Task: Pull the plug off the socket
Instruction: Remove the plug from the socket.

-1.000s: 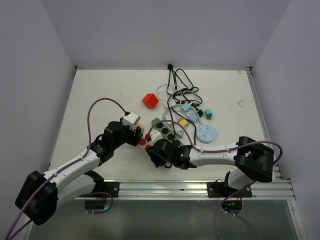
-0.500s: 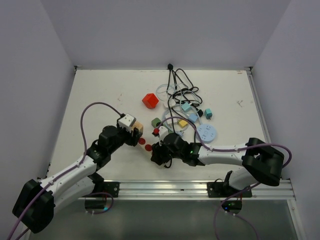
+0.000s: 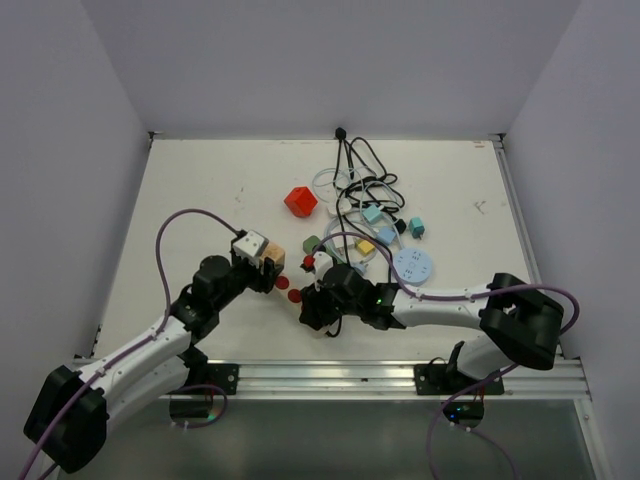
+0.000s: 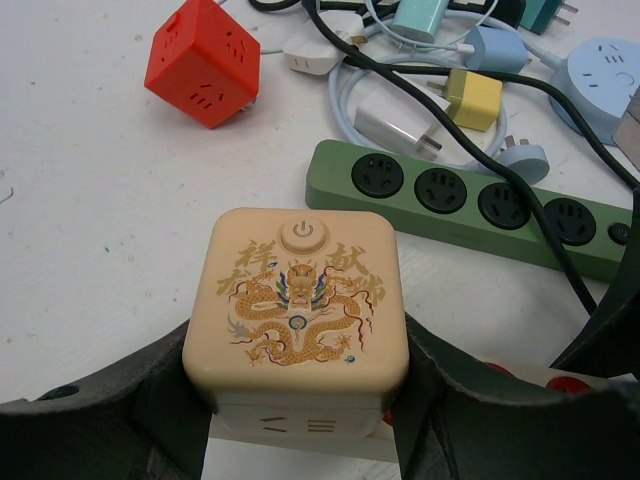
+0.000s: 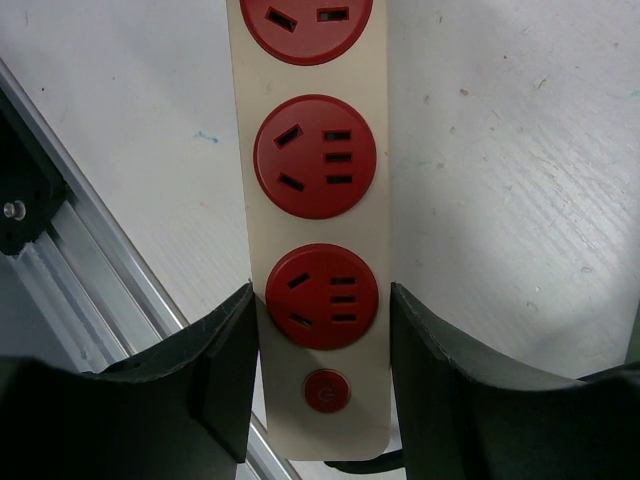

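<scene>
The left wrist view gives the plainest look at the beige cube plug (image 4: 297,290). It has a gold dragon and a round power button on its top face and slots on its near side. The left hand (image 4: 300,390) is clamped on it, one dark finger pressed to each flank. From above, the same cube is only a small tan block at the tip of the left arm, near the middle of the table (image 3: 200,190).

Only the right wrist view shows the cream socket strip (image 5: 372,235) lying lengthwise inside the right hand (image 5: 322,345). That hand's fingers grip the strip's two long edges beside the last red socket, with a red button just past it. Three red sockets show there, the farthest cut off by the frame.

In the left wrist view a bit of that strip peeks out under and to the right of the cube. The cube hides the joint, so whether the plug sits in a socket cannot be told. Beyond the cube lie a green power strip (image 4: 470,205), a red cube socket (image 4: 203,60) and tangled cords (image 3: 346,152).
</scene>
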Available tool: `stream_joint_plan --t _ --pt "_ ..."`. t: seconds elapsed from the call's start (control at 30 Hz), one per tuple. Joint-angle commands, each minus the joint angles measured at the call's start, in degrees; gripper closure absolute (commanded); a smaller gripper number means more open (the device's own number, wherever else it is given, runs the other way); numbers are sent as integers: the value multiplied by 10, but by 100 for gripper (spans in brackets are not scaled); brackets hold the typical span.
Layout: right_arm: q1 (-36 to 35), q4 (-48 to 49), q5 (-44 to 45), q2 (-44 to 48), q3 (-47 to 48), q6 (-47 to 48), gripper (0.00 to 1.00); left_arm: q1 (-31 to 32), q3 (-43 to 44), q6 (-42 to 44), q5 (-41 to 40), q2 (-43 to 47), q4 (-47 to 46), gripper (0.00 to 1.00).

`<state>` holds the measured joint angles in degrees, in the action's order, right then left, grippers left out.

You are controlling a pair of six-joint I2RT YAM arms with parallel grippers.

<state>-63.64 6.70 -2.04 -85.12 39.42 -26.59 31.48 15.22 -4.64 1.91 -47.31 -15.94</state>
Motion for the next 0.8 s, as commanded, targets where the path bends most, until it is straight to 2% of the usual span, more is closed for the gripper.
stream_joint_plan --t 0.0,0.1,0.2,0.37,0.53,0.77 --pt "-14 -122 -45 -13 -16 -33 100 -18 20 -27 -22 37 -235 100" --pt "-13 -120 -54 -23 -14 -34 100 -18 23 -19 0 33 -235 100" --pt "-15 -137 -26 -27 -6 -29 100 -17 43 -10 -3 18 -198 100" --pt "-41 -227 79 -13 30 -17 100 -15 62 2 -16 3 -168 100" --pt "-47 -263 102 -13 49 -19 100 13 97 43 -61 -52 -124 100" --pt "-52 -272 108 -43 54 -21 100 49 94 90 -91 -49 -126 100"
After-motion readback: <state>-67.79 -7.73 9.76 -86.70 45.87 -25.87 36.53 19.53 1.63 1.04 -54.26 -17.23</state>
